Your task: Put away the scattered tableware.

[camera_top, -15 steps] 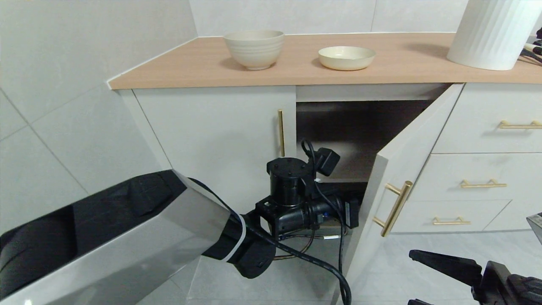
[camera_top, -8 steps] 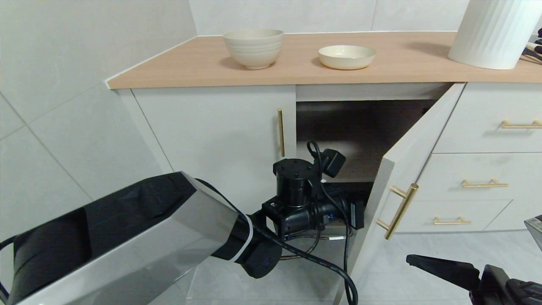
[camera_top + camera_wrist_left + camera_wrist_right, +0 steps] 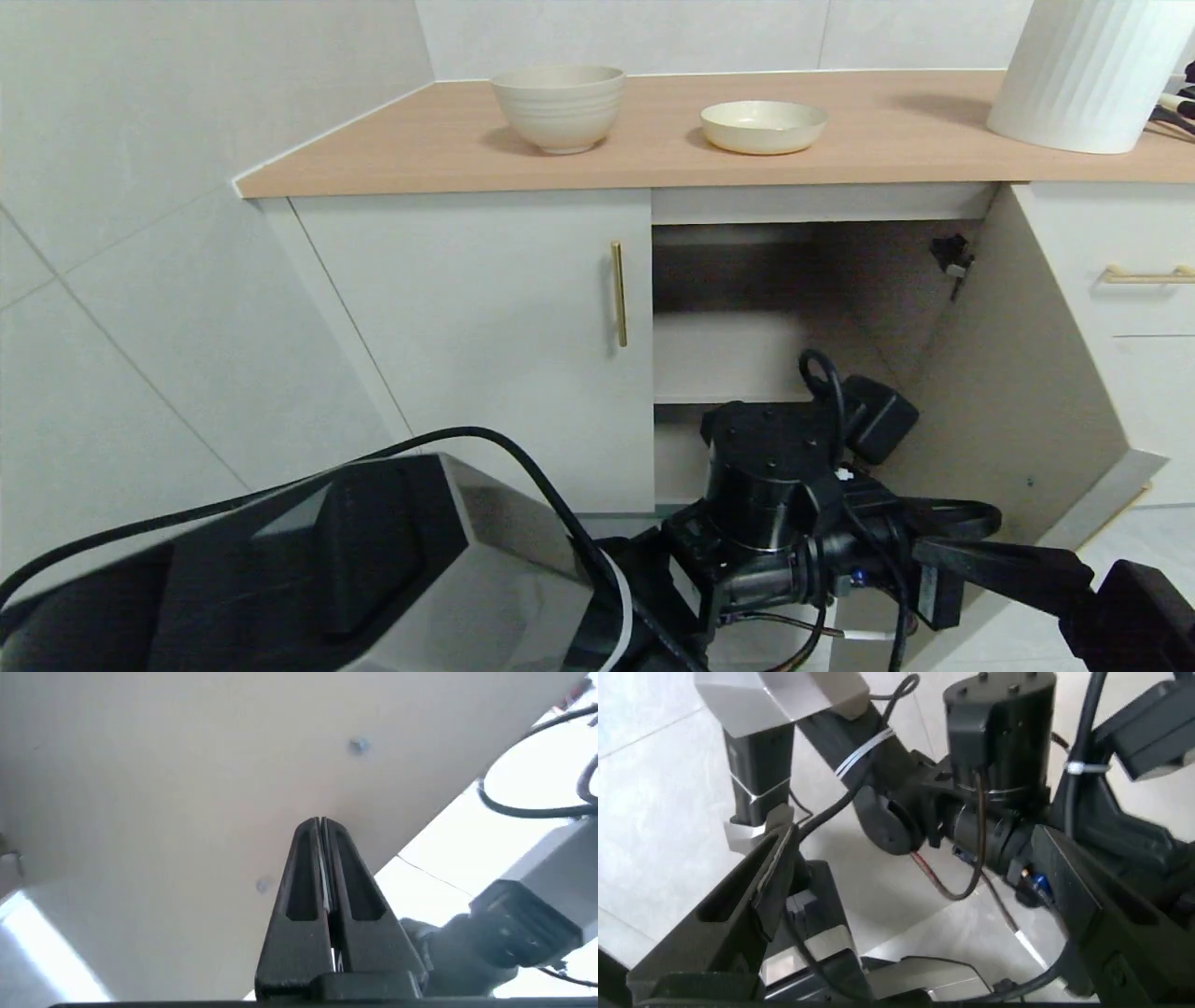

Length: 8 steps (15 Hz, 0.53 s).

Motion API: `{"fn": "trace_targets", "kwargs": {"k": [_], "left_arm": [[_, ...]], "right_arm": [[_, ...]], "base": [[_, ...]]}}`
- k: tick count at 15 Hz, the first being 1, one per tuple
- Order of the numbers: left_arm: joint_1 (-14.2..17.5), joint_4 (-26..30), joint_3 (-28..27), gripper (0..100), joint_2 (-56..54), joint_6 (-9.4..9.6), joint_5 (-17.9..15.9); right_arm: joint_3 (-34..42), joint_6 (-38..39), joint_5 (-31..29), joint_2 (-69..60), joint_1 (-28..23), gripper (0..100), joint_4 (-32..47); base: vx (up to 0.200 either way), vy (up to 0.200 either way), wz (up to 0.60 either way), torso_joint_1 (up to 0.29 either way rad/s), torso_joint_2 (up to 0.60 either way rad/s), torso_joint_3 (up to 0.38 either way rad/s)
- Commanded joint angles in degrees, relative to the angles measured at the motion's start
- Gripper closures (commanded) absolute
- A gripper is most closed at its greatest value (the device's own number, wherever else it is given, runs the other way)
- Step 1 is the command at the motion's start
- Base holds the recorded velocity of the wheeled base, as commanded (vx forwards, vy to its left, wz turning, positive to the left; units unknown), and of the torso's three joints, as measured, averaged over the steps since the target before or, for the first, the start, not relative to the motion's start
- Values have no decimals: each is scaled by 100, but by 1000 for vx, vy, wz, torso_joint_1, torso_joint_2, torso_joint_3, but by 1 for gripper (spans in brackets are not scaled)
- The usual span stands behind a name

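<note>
Ceramic-looking bowl point(image 3: 559, 105) and dish point(image 3: 764, 126) were seen on the desk point(image 3: 420, 149), judged stiff and breakable, best pinched at the rim. Left gripper point(image 3: 320, 831) was pressed together, right gripper point(image 3: 924, 905) spread.

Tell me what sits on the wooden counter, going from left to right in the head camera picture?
deep ribbed bowl → shallow bowl → tall white ribbed container
</note>
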Motion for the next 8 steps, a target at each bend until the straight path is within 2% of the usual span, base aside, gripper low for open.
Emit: {"fn": "trace_targets", "kwargs": {"k": [1,2,3,4,5,8], "left_arm": [[147,-64,90,100,-142,-4,159],[279,-152,187,100,-221,-13,168],[279,-152,187,100,-221,-13,168],[517,-284,345,100,-440,-180,177],[657,-293,512,100,-590,-241,177],[1404,-293,1391,100,-1275,-215,177]], "right_arm": [[29,-3,8,-32,9,0,0],[29,-3,8,-32,9,0,9],[29,-3,8,-32,9,0,9],[29,-3,-1,30,9,0,9],[29,5,-9,65,9,0,9],[-15,23,-62,469,-79,0,0]], "base": [[0,0,0,0,0,0],[0,0,0,0,0,0],[0,0,0,0,0,0],[0,0,0,0,0,0],[0,0,0,0,0,0],[0,0,0,0,0,0]]}}
